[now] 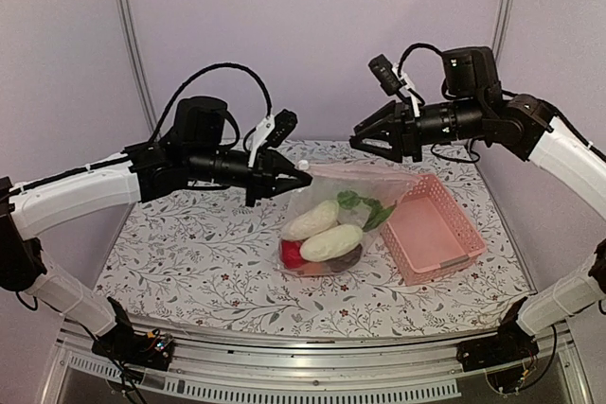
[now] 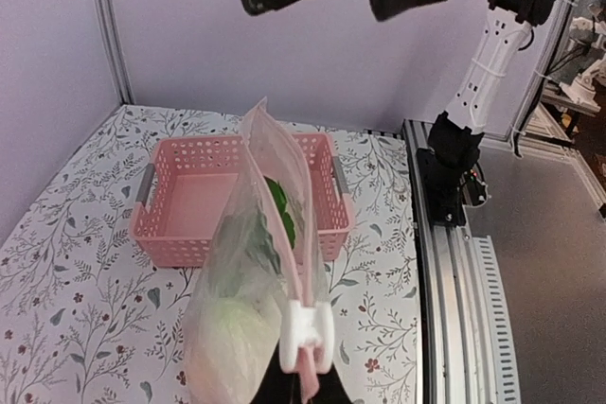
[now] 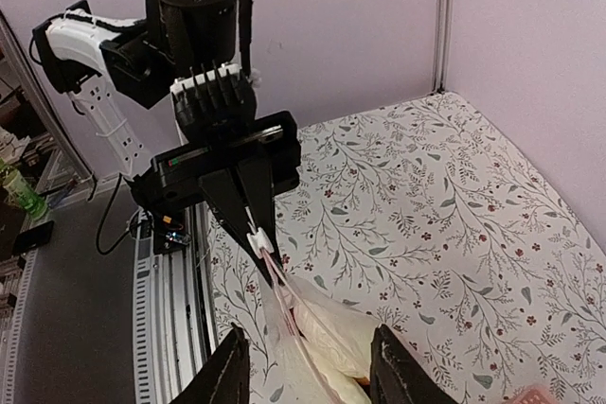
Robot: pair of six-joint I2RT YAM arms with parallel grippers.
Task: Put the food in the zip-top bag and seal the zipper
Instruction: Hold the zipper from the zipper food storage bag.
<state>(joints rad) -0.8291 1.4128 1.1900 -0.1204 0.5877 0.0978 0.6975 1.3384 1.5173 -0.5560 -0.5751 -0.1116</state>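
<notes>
The clear zip-top bag [image 1: 331, 224] stands on the table, its left top corner held up by my left gripper [image 1: 295, 173], which is shut on the zipper end beside a white slider [image 2: 308, 326]. The food is inside the bag: white oblong pieces [image 1: 327, 241], a red one [image 1: 291, 254], green pieces [image 1: 365, 205] and a dark one [image 1: 348, 259]. The pinkish zipper [image 2: 305, 234] runs to the right from the slider. My right gripper [image 1: 369, 147] is open and empty, hovering above the bag's right top edge without touching it. In the right wrist view its fingers [image 3: 227, 376] straddle the bag [image 3: 331, 338].
A pink lattice basket [image 1: 445, 234] lies empty just right of the bag, also in the left wrist view [image 2: 180, 198] behind the bag. Floral tablecloth [image 1: 189, 253] covers the table. A metal rail [image 2: 454, 309] runs along the near edge.
</notes>
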